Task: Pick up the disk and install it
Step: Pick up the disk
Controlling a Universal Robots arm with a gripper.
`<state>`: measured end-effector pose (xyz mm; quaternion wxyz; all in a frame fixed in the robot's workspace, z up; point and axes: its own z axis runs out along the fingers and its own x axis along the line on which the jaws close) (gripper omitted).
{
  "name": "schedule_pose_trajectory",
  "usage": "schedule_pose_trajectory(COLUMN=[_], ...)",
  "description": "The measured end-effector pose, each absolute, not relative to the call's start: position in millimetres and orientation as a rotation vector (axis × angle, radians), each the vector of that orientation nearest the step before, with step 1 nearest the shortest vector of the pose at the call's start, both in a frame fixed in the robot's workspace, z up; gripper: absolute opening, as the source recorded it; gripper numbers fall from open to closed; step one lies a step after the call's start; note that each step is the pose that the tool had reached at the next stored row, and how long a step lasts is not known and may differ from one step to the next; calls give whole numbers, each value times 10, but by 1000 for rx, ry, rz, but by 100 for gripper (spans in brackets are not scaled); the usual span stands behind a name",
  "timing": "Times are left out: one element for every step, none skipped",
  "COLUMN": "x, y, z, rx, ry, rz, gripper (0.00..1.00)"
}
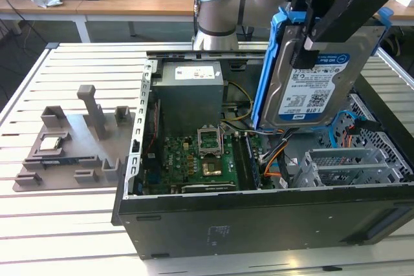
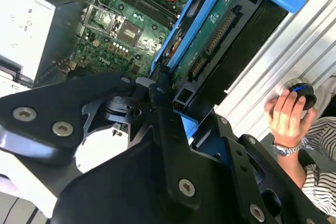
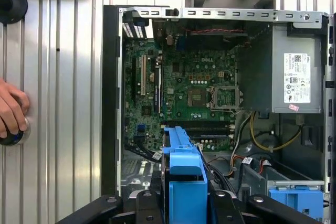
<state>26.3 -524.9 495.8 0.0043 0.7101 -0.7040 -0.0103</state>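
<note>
My gripper [image 1: 310,38] is shut on the disk [image 1: 310,92], a silver drive with a white-and-blue label in a blue plastic bracket. It holds the disk on edge, in the air above the open computer case [image 1: 259,224], over the drive-bay side at the exterior view's right. In the second wrist view the black fingers [image 2: 163,103] clamp the disk [image 2: 210,40], whose green circuit-board side faces that camera. In the first wrist view the blue bracket [image 3: 184,177] stands between the finger links, above the motherboard [image 3: 184,93].
The case holds a grey power supply [image 1: 191,85], a green motherboard [image 1: 200,153] and a metal drive cage [image 1: 349,166] with loose cables. A grey fixture [image 1: 71,140] carrying a square chip [image 1: 52,143] lies at the exterior view's left. A person's hand [image 2: 286,116] rests on a button beside the case.
</note>
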Motion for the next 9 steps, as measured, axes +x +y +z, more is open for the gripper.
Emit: schedule_pose_trajectory(x=[277, 289, 300, 306, 312, 320, 326, 334, 343], y=[-5249, -5249, -5249, -5249, -5249, -5250, -5250, -5250, -5250], z=[4956, 4955, 4954, 4953, 4952, 4951, 4951, 4950, 4949], rx=[2225, 2225, 2225, 2225, 2225, 2225, 2225, 2225, 2225], ry=[-2206, -2206, -2206, -2206, -2206, -2206, -2206, -2206, -2206], rz=[-32, -32, -32, -32, -32, -32, -32, -32, -32], gripper=[36, 36, 36, 36, 36, 36, 36, 36, 36])
